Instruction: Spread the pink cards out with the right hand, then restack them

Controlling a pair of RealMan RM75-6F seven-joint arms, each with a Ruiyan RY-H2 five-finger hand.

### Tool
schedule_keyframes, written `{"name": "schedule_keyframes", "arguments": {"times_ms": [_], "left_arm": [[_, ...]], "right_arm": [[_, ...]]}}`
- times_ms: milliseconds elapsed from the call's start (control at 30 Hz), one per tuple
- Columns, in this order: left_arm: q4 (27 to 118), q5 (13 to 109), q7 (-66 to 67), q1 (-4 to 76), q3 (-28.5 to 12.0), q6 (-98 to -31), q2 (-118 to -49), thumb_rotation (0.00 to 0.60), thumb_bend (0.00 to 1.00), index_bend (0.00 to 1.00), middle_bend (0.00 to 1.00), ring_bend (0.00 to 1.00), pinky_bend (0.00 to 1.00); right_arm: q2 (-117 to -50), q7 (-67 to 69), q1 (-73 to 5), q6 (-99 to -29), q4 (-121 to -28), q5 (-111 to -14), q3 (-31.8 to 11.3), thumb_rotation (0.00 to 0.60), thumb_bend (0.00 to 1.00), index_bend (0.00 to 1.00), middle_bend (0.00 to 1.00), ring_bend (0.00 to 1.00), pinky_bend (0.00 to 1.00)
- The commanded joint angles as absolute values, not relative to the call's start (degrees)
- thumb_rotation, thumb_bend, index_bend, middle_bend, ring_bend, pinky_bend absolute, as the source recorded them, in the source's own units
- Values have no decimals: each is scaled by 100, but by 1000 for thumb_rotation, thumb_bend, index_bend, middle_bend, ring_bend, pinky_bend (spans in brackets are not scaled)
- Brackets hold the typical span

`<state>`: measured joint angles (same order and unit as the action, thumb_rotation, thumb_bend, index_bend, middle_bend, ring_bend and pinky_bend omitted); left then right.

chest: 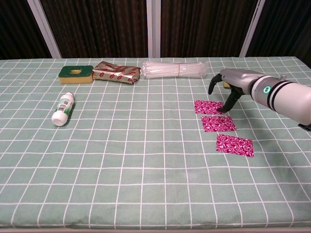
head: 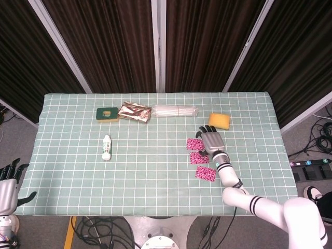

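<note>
The table (head: 78,171), covered with a green checked cloth, carries three pink cards (chest: 217,123) laid out in a short column on its right half: the far card (chest: 209,107), the middle card and the near card (chest: 234,145) lie flat, close together, and none overlaps another. The spreading step therefore appears complete, and restacking is the step in hand. The right hand (chest: 228,83) is positioned at the far end of the column, palm down, fingers curved downward and apart, holding nothing; one fingertip (chest: 226,109) stands at the right edge of the far card, though contact with the card cannot be confirmed from either view. The next move calls for pressing lightly on the far card and drawing it toward the robot over the middle card, then carrying both onto the near card, with edges kept aligned. The left hand (head: 6,181) is off the near left corner of the table, fingers spread, grasping nothing.
</note>
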<state>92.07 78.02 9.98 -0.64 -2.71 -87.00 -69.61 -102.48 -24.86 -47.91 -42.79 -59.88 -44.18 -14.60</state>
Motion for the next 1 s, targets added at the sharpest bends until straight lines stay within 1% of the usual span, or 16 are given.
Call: {"name": "schedule_keyframes", "arguments": {"times_ms": [33, 167, 467, 1000], "left_arm": [[9205, 7801, 1001, -59, -275, -8692, -6959, 600, 90, 268, 195, 153, 168], [9203, 7780, 1002, -57, -296, -8688, -6951, 600, 91, 268, 195, 153, 168], [9201, 7753, 1018, -64, -295, -8668, -6952, 600, 91, 268, 195, 153, 168], [9185, 7719, 1022, -70, -303, -8642, -6955, 600, 91, 268, 195, 153, 168]], "right_arm": [[-10496, -2505, -4932, -4189, -5683, -4290, -1516, 597, 116, 322, 105, 0, 0], [-10685, -2465, -5016, -4138, -5373, -4291, -1538, 597, 114, 326, 105, 0, 0], [-10884, -2392, -5097, -3992, -4968, -4332, -1549, 598, 112, 329, 106, 0, 0], [-11014, -2339, -5087, -3893, -4709, -4416, -1550, 599, 113, 333, 106, 0, 0]]}}
